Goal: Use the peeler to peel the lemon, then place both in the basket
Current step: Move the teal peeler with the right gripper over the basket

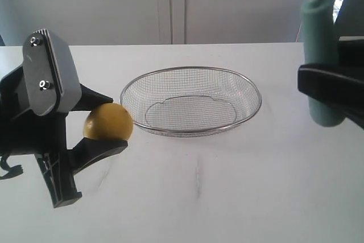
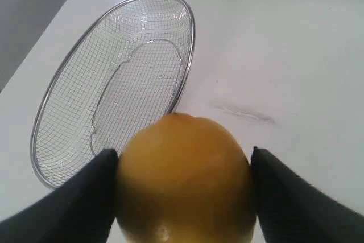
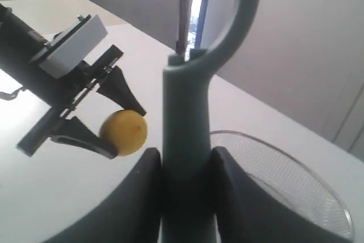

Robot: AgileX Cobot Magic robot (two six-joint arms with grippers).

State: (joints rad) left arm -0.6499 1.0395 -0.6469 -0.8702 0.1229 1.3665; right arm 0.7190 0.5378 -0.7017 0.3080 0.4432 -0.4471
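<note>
Now my left claw (image 1: 116,122) clamps the lemon (image 1: 106,122) beside the basket (image 1: 190,68), and my right claw (image 3: 184,159) grips the peeler (image 1: 318,49) upright, well apart. Peeling seems unstarted; next, blade must meet skin.

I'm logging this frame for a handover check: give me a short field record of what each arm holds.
left end effector: shut on lemon
right end effector: shut on peeler, blade head upward
basket: empty, on table between the arms
lemon skin: no peeled patch visible
</note>
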